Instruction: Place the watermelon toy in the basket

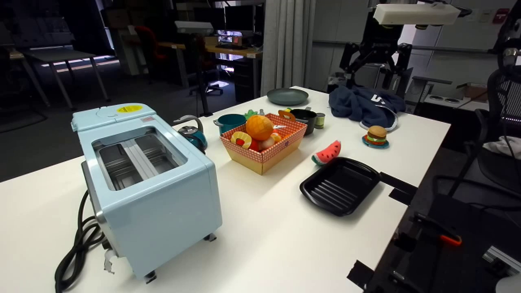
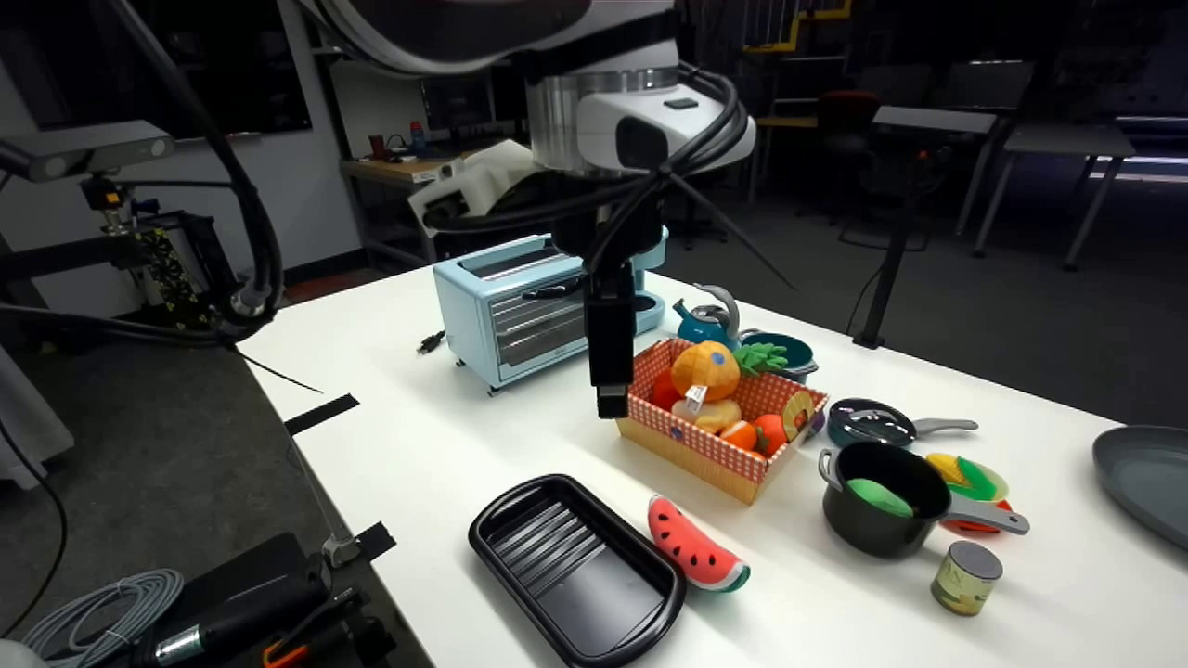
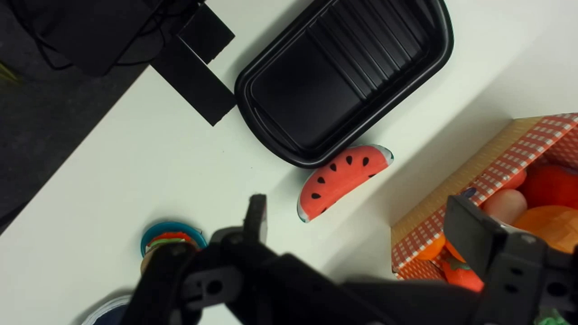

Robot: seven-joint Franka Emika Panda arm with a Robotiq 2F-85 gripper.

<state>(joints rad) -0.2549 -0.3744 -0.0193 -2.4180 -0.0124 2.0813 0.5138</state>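
The watermelon toy, a red slice with black seeds and a green rind, lies on the white table in both exterior views [image 1: 327,153] [image 2: 691,543], against the black pan's rim. It also shows in the wrist view [image 3: 341,180]. The basket, red-checked with tan sides, stands beside it [image 1: 281,156] [image 2: 691,459] [image 3: 417,216] and holds an orange and other toy fruit. My gripper [image 3: 360,203] is open and empty, its fingers wide apart, above the table. It also shows in both exterior views [image 1: 369,80] [image 2: 611,401]. It touches neither toy nor basket.
A black ridged pan [image 1: 340,187] lies by the watermelon. A pale blue toaster [image 1: 171,228] stands past the basket. A toy burger [image 1: 376,135], a dark blue cloth [image 1: 362,103], a black pot [image 2: 882,510] and a small can [image 2: 967,577] are also on the table.
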